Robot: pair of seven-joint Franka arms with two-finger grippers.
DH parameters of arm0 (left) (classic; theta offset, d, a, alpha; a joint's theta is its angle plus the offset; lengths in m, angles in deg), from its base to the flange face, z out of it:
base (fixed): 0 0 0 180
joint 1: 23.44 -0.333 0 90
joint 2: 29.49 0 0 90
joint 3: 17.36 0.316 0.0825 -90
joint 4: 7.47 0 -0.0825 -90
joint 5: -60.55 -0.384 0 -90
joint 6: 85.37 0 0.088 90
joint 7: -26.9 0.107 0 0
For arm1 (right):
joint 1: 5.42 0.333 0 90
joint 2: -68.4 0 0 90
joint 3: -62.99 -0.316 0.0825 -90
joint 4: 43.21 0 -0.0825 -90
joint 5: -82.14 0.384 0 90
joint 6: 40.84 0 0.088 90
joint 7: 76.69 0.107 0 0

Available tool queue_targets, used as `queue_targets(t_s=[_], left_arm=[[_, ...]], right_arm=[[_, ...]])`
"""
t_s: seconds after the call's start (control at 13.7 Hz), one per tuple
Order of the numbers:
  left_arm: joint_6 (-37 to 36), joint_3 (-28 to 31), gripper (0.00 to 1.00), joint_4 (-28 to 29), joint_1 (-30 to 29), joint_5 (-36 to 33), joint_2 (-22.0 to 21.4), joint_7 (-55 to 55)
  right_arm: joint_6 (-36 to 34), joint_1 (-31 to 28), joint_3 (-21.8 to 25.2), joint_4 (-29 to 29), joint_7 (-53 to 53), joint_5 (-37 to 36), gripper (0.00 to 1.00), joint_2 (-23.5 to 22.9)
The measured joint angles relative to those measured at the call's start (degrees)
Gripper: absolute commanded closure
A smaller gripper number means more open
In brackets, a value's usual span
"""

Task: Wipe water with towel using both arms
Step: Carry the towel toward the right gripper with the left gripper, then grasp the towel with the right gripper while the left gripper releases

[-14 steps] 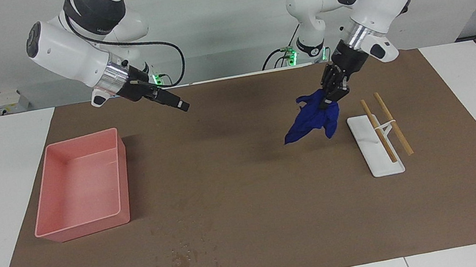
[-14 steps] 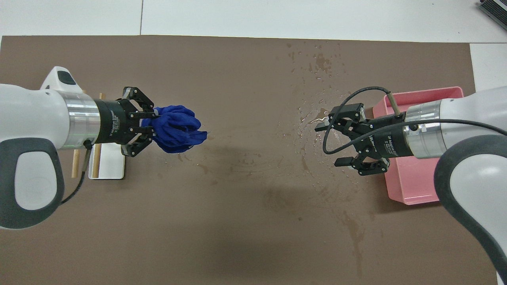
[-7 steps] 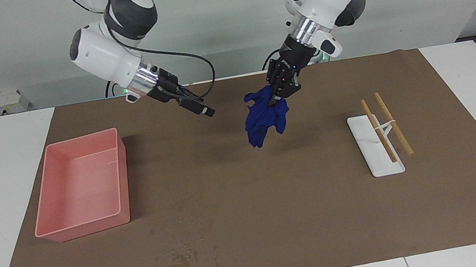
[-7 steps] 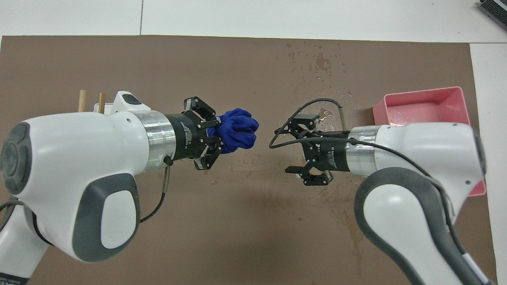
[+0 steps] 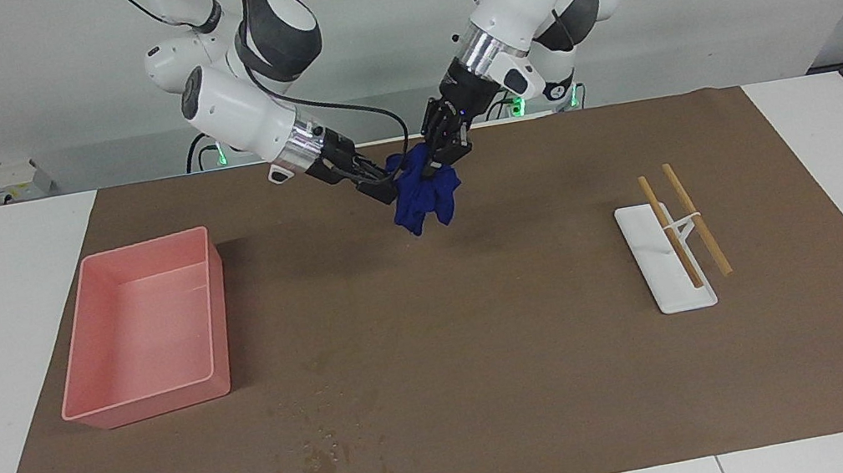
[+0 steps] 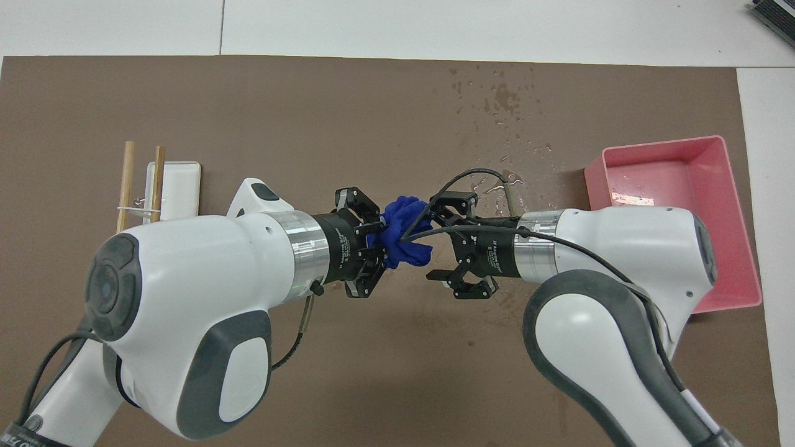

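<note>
- facing view: the left gripper [image 5: 435, 169] is raised over the mat [image 5: 497, 394], at the middle of the end nearer to the robots, clenched on the top of the towel [image 5: 424, 198].
- the towel hangs bunched below the left gripper, clear of the mat.
- the right gripper [image 5: 387, 191] is raised beside the towel, on the side toward the right arm's end of the table, fingers spread wide; one fingertip is at the edge of the cloth, but a grip is not visible.
- overhead view: the left gripper [image 6: 380, 241] and right gripper [image 6: 433, 245] face each other with the towel [image 6: 404, 239] between them; the right gripper's fingers straddle the cloth's edge.
- the water [image 5: 329, 454] lies as dark specks on the mat, farther from the robots than the towel, near the mat's edge and well apart from both grippers.
- overhead view: the water [image 6: 503, 102] also shows as scattered drops toward the tray [image 6: 733, 186].
- the tray [image 5: 141, 332] sits toward the right arm's end of the table.
- a white holder [image 5: 660, 271] with two sticks [image 5: 694, 219] sits toward the left arm's end.
</note>
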Motion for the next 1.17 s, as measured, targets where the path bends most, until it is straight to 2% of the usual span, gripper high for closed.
queue_targets(t_s=[0.29,0.66,0.95,1.02,1.17], left_arm=[[3.04,0.29,1.00,3.34,-0.04,0.00,-0.94,0.08],[9.86,-0.03,1.00,3.65,3.15,0.00,-1.24,-1.76],[12.18,-0.09,1.00,3.82,4.00,0.00,-1.24,-2.79],[12.26,-0.09,1.00,3.84,4.05,0.00,-1.24,-2.82],[12.49,-0.10,1.00,3.86,4.34,0.00,-1.24,-2.96]], right_arm=[[-1.56,-2.39,0.23,2.84,0.36,0.01,0.00,-0.09],[3.45,1.16,-0.19,3.23,5.44,0.52,0.00,-1.16],[4.74,1.27,-0.15,3.26,5.60,2.54,0.01,-1.42],[4.76,1.27,-0.15,3.25,5.60,2.54,0.39,-1.42],[4.84,1.27,-0.15,3.25,5.23,2.54,0.91,-1.42]])
